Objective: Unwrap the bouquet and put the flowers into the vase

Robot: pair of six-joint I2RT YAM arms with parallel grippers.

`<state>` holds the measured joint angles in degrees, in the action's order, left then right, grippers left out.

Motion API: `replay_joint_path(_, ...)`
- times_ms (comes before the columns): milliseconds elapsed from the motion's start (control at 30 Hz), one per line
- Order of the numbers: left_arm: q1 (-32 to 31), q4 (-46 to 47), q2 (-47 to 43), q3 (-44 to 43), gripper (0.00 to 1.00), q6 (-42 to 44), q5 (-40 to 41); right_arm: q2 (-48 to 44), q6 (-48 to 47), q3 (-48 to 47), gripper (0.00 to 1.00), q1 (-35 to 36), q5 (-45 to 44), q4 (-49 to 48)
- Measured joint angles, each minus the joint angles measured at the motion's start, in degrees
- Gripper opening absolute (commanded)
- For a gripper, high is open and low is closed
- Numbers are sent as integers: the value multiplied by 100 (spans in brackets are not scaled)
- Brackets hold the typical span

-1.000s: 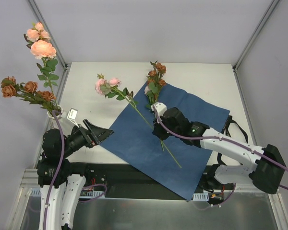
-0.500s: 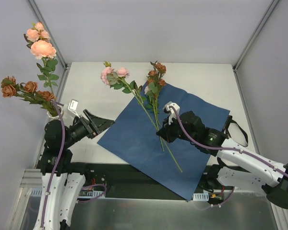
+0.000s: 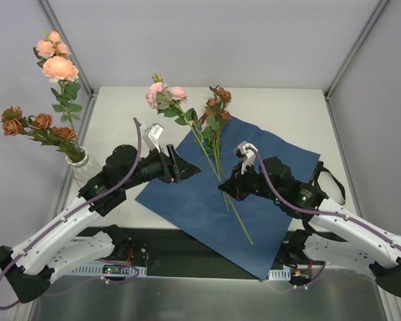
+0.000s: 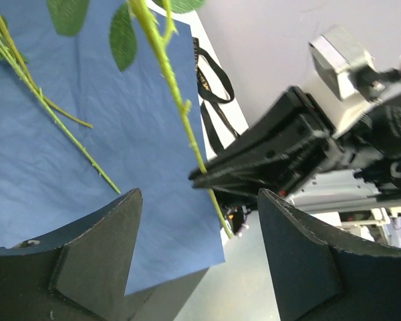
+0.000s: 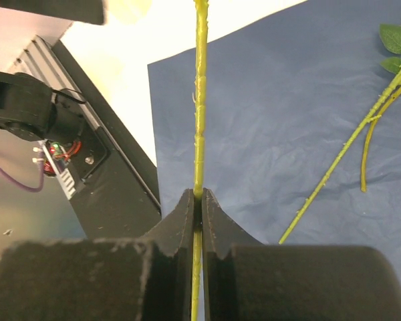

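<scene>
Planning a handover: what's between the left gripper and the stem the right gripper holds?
Only bare blue paper, seen in the top view, between the left gripper and the rose stem the right gripper is shut on.

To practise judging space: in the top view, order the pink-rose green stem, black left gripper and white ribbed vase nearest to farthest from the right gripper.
1. Pink-rose green stem, clamped in the right gripper.
2. Black left gripper, close on its left.
3. White ribbed vase, far left.

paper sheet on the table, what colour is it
Plain dark blue, no pattern. The paper sheet shows best in the top external view.
</scene>
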<state>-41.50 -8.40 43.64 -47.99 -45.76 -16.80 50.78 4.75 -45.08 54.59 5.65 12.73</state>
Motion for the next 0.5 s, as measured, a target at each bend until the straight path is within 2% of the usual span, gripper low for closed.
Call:
replay_joint_path(67,-146,155,267,-79,62,114,227,-146,44,0,1,0,42,11)
replay_joint_path(133,-238,345,549,-186,54,223,413,-271,61,0,1,0,66,39)
replay_joint_path(233,-245,527,859,-382,50,345,551,-400,63,0,1,0,83,133)
replay_joint_path(500,-245,710,1456,-1064,35,470,310,-691,68,0,1,0,83,308)
